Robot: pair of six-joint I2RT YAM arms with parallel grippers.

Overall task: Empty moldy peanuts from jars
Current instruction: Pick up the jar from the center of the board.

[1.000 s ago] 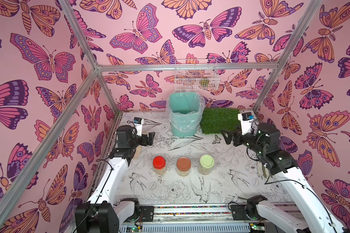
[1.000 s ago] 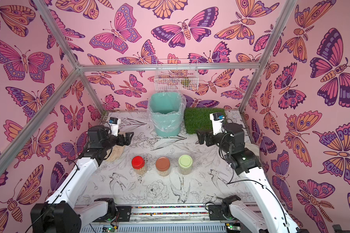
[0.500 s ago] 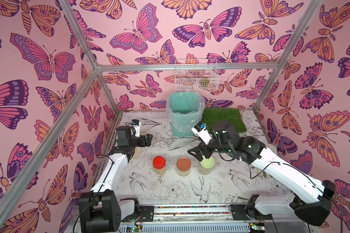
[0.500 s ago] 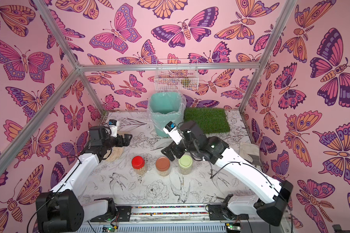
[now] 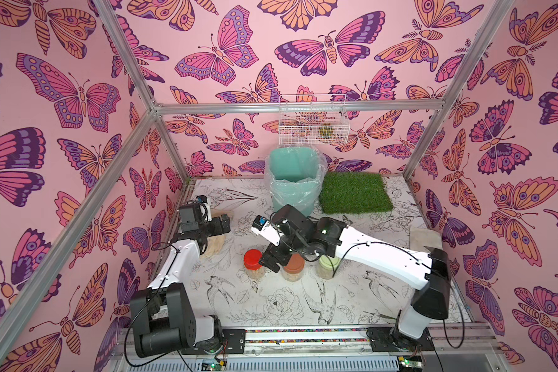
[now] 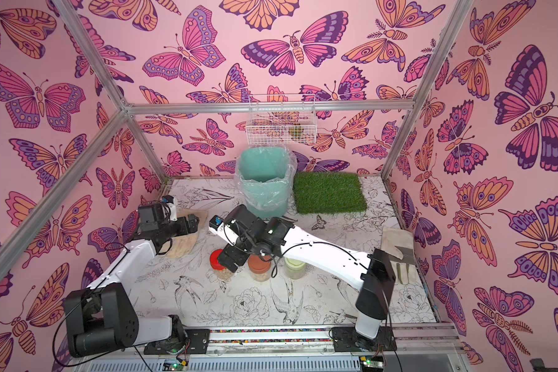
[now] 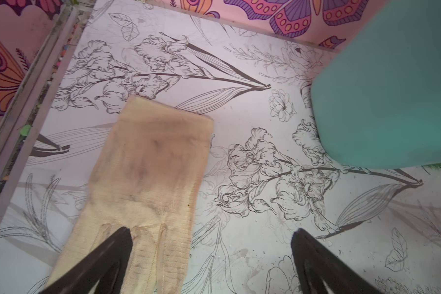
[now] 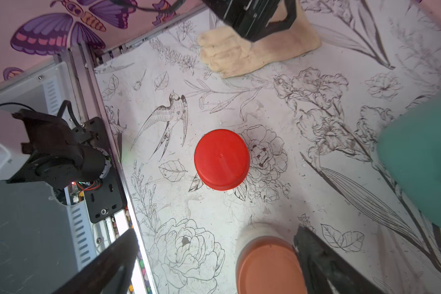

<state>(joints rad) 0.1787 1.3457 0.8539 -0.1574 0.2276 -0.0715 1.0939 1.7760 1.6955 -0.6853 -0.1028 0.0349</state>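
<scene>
Top views | floral-sketch tabletop [image 5: 271, 306], pink butterfly walls [image 5: 271, 48] | left hand [image 5: 225, 223], right hand [image 5: 271, 261]: both wide open, empty

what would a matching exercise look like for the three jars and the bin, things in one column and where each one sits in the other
Column 1
1. red-lid jar
2. brown-lid jar
3. green-lid jar
4. teal bin

Column 2
a. middle of the row
b. at the back, beside the grass mat
c. end of the row on the robot's left
d. end of the row on the robot's right

Pairs: 1-c, 2-a, 3-d, 4-b
</scene>
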